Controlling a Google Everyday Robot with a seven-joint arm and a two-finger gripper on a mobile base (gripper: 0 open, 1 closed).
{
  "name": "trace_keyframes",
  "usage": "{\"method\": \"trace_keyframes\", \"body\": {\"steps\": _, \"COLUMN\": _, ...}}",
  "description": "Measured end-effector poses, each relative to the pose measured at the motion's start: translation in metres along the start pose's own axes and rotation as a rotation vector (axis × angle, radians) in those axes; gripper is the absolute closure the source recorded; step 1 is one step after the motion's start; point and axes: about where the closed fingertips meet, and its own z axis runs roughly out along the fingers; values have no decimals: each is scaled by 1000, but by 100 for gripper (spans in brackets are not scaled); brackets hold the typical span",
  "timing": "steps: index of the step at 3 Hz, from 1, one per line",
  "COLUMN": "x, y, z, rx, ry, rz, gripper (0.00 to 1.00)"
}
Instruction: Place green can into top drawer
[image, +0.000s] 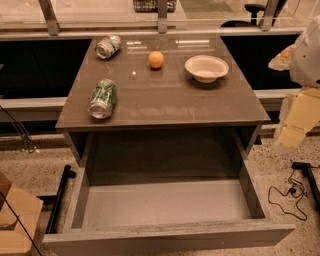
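Observation:
The green can (103, 98) lies on its side near the front left of the grey table top (170, 100), its silver end facing the front. The top drawer (165, 205) is pulled out wide below the table top; its grey inside holds nothing that shows. My gripper (295, 122) hangs at the far right of the view, beside the table's right edge and above the floor, far from the can. It holds nothing that I can see.
A mostly silver can (108, 46) lies at the back left of the table top. An orange (156, 59) and a white bowl (206, 68) sit at the back. Cables (292, 192) lie on the floor at right, a cardboard box (15, 220) at left.

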Motion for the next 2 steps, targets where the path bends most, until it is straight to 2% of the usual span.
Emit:
{"method": "trace_keyframes", "body": {"steps": 1, "x": 0, "y": 0, "z": 0, "rx": 0, "ry": 0, "rz": 0, "gripper": 0}}
{"method": "trace_keyframes", "body": {"steps": 2, "x": -23, "y": -4, "z": 1, "rx": 3, "ry": -33, "rz": -62, "gripper": 0}}
